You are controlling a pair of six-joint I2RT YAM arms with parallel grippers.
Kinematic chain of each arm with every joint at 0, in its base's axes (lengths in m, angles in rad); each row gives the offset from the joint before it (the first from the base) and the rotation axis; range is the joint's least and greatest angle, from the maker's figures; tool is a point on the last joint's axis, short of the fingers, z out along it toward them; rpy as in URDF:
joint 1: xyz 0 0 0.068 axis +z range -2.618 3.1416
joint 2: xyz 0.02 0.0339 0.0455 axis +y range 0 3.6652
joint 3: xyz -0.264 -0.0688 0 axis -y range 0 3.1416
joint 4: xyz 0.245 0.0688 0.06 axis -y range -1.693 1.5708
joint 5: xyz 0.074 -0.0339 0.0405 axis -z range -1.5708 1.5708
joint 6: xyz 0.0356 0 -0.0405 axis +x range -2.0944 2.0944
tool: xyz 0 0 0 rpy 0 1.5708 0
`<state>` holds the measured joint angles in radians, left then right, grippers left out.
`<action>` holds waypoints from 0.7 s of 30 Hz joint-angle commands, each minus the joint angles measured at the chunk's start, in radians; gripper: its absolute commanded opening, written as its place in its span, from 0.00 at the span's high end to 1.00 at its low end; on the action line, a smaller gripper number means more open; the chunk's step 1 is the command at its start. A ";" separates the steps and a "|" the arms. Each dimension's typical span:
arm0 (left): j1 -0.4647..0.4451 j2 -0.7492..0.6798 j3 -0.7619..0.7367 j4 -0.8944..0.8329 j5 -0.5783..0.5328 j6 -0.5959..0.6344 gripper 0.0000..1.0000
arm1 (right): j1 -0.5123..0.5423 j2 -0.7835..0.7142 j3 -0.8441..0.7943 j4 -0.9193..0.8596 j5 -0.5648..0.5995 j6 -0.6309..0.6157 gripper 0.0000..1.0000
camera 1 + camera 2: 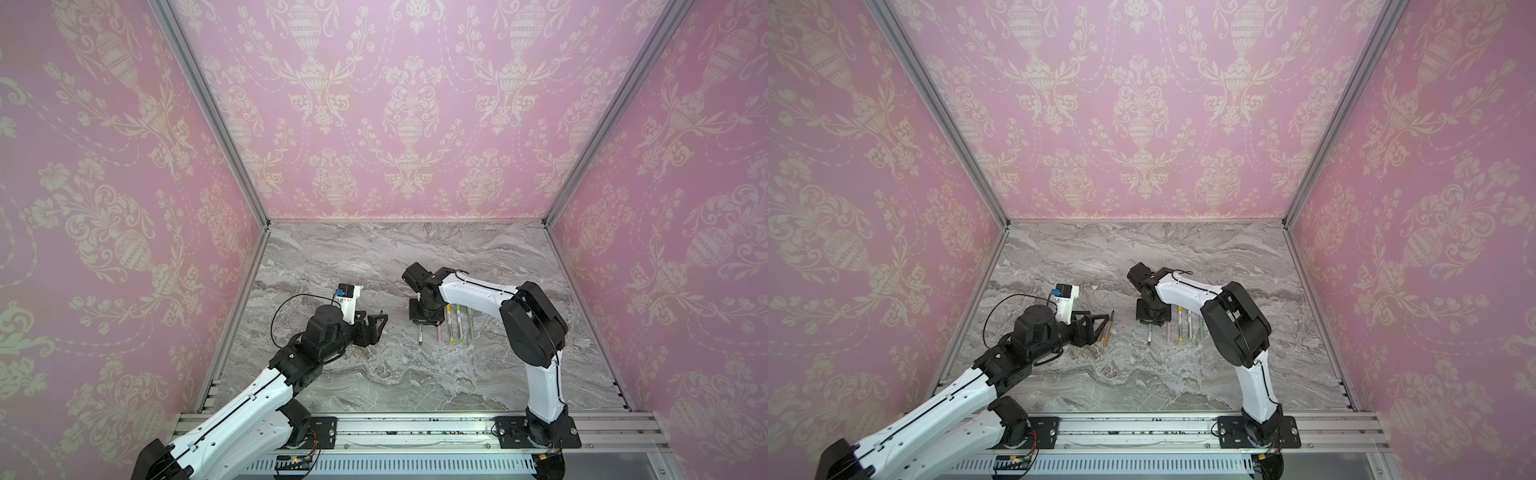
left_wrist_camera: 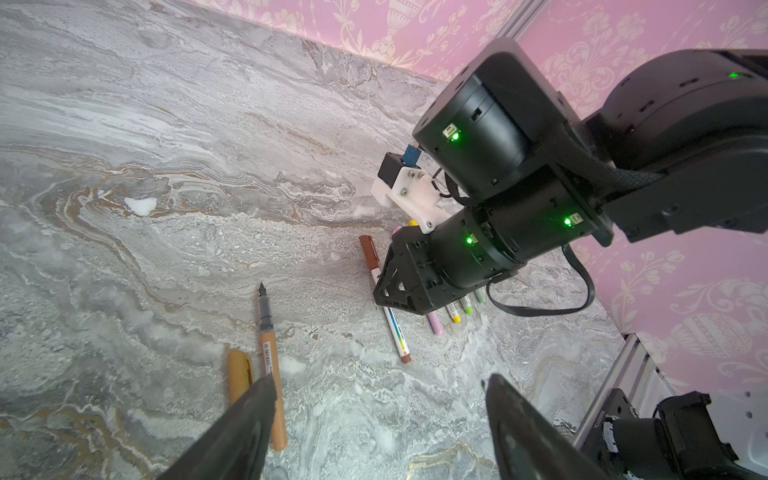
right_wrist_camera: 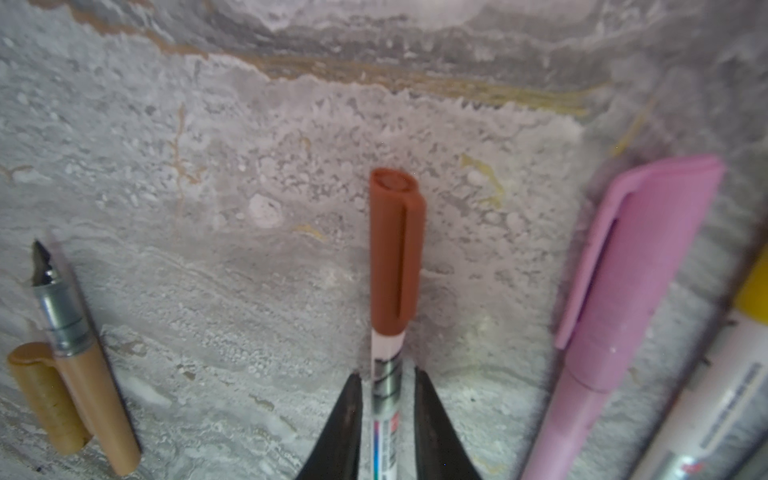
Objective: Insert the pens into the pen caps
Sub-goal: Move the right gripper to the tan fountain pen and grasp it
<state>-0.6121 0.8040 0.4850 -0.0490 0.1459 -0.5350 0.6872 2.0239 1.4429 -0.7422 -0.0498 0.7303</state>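
A white-barrelled pen (image 3: 386,411) with a brown pen cap (image 3: 395,249) on its tip lies flat on the marble. My right gripper (image 3: 387,382) straddles its barrel, slightly open, with a thin gap on each side. In a top view this gripper (image 1: 422,320) points straight down over it. An uncapped tan pen (image 2: 270,353) lies beside its loose tan cap (image 2: 240,374). My left gripper (image 2: 380,382) hovers over them, open wide and empty; one finger hides part of both.
Right of the brown-capped pen, a row of capped pens lies parallel: pink (image 1: 439,332), yellow-capped (image 1: 449,324), green-capped (image 1: 459,322) and sage (image 1: 470,322). The right arm's forearm (image 1: 478,291) passes over their far ends. Pink walls enclose the marble table (image 1: 415,374).
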 commanded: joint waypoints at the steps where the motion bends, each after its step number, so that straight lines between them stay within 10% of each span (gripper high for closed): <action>1: 0.004 -0.008 0.014 -0.033 -0.028 0.031 0.18 | -0.003 0.014 0.032 -0.024 0.035 -0.004 0.72; 12: 0.004 -0.081 0.018 -0.104 -0.112 0.013 0.18 | 0.041 -0.126 0.058 -0.039 0.058 -0.006 0.66; 21: 0.003 -0.216 0.003 -0.290 -0.388 -0.058 0.13 | 0.185 -0.067 0.139 -0.014 0.058 0.056 0.64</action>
<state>-0.6121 0.6189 0.4854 -0.2337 -0.1040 -0.5591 0.8471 1.9072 1.5455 -0.7464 -0.0021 0.7525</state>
